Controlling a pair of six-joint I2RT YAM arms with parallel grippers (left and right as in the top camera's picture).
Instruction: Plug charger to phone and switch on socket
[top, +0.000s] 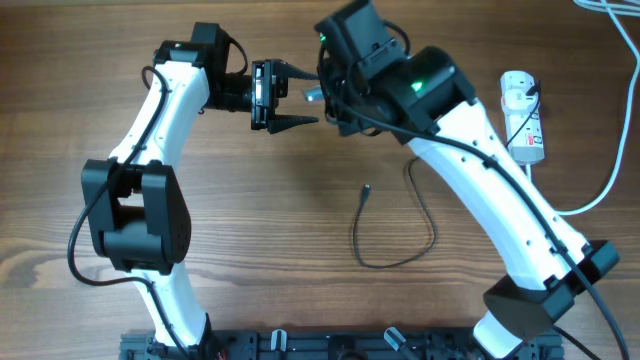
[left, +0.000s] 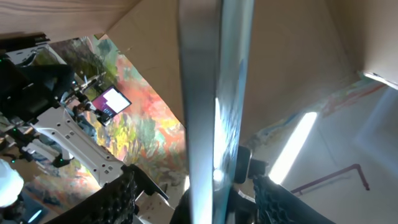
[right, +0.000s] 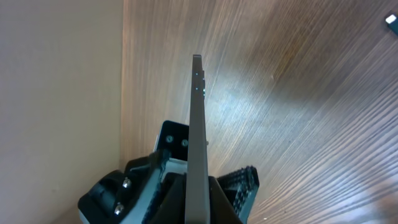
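Left claw (top: 308, 97) is spread wide with 2 fingers flanking the phone (right: 197, 124), gripping nothing. Right claw (right: 198, 193) is clamped on the phone, edge-on. Charger (top: 366, 192) lies loose on the surface (top: 250, 230), and the socket (top: 524, 118) is far right.

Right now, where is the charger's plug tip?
Overhead, the tip lies loose mid-table, just left of the right arm, far from the socket at the right edge.

Black charger (top: 366, 191), white socket (top: 524, 118) with red markings, brown wood-grain table (top: 280, 230).
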